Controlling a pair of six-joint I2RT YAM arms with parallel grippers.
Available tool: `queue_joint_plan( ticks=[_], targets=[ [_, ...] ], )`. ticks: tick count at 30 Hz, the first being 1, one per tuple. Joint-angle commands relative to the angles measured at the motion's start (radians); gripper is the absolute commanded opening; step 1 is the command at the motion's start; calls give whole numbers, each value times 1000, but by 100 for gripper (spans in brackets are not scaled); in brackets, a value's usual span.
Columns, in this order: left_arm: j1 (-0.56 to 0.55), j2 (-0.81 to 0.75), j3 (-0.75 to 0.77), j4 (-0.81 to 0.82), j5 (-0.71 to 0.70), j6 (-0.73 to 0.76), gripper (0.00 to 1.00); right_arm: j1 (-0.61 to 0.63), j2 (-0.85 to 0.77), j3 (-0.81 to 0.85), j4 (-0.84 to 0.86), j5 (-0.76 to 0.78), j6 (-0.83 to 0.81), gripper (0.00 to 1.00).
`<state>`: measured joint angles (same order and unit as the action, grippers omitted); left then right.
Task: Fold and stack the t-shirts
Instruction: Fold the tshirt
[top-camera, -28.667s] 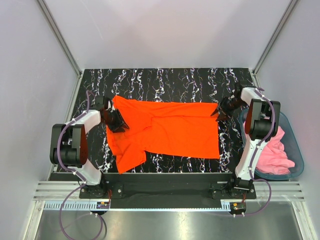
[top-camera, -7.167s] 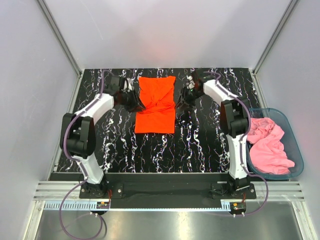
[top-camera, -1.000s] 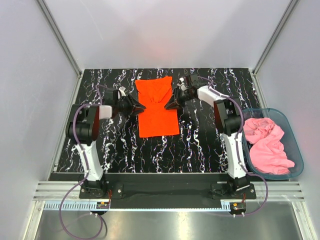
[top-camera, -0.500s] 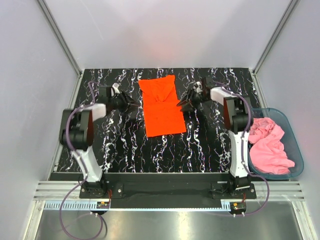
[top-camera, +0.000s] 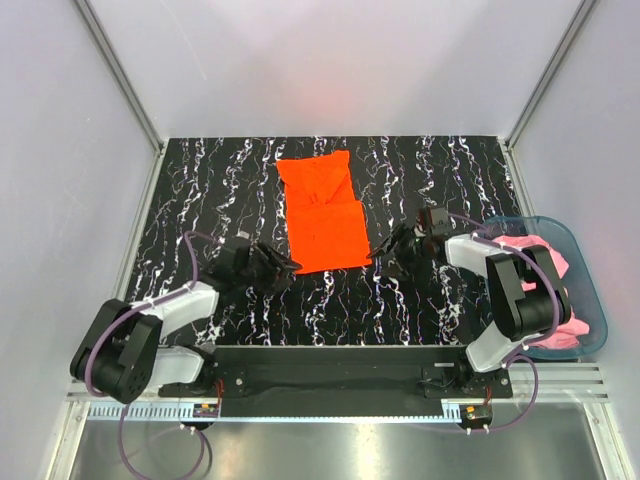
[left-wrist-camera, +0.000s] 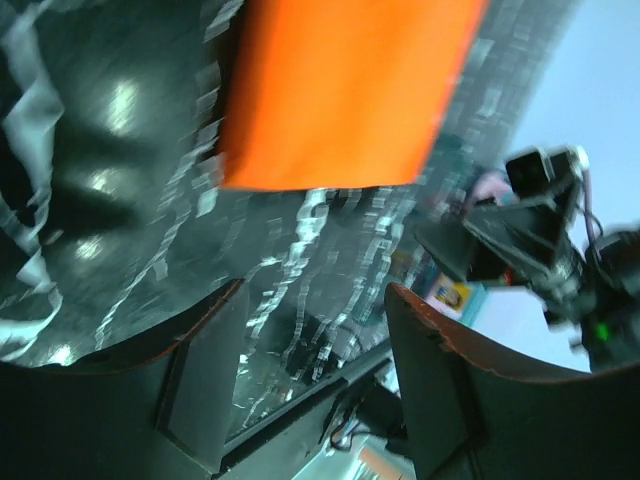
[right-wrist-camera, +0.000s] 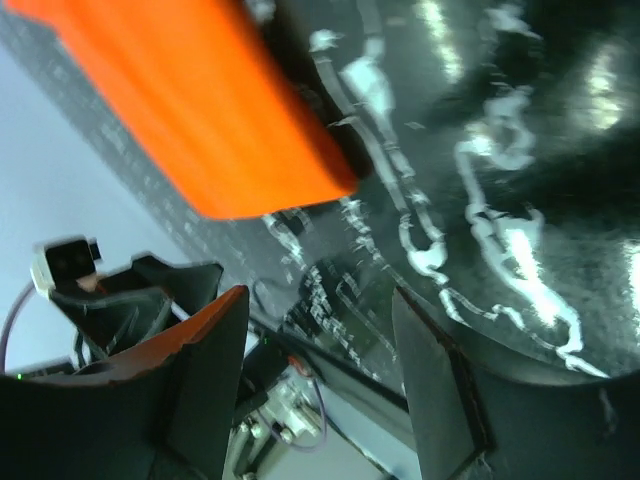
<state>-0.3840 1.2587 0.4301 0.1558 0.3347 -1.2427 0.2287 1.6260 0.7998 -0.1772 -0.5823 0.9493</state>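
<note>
left gripper (top-camera: 283, 268), right gripper (top-camera: 383, 250): spread, empty, flanking folded orange t-shirt (top-camera: 322, 215); risk: fingertip snags near hem, dragging fold open.

Two t-shirts total: one orange-red t-shirt (top-camera: 322, 215) and one pink t-shirt (top-camera: 553, 262). Just one blue bin (top-camera: 592, 300) and one counter (top-camera: 200, 190). Two arms, the left arm (top-camera: 165, 310) and the right arm (top-camera: 505, 270), so two end effectors too: left end effector (top-camera: 278, 268), right end effector (top-camera: 385, 248). Two fingers each, four overall.
</note>
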Motion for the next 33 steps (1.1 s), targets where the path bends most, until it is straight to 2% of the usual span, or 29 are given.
queue_joint_plan(
  ticks=[1, 3, 6, 9, 13, 15, 19, 33],
  targets=[
    [-81, 24, -11, 105, -216, -175, 62, 46, -22, -42, 140, 130, 126, 66],
    [-101, 62, -36, 116, -252, -222, 61, 60, -22, -74, 218, 150, 163, 65],
    [-105, 105, -119, 226, -289, -332, 57, 61, -15, -149, 341, 179, 255, 63],
    [-105, 136, -157, 277, -313, -385, 56, 64, 5, -172, 393, 188, 275, 60],
    [-105, 165, -165, 281, -361, -417, 54, 67, 37, -189, 435, 229, 307, 47],
    [-105, 177, -157, 266, -373, -437, 51, 72, 47, -194, 459, 240, 327, 45],
    [-105, 188, -123, 188, -381, -439, 49, 90, 51, -186, 443, 271, 336, 44],
    [-107, 255, -133, 212, -364, -505, 43, 100, 69, -175, 398, 323, 342, 41]
  ],
)
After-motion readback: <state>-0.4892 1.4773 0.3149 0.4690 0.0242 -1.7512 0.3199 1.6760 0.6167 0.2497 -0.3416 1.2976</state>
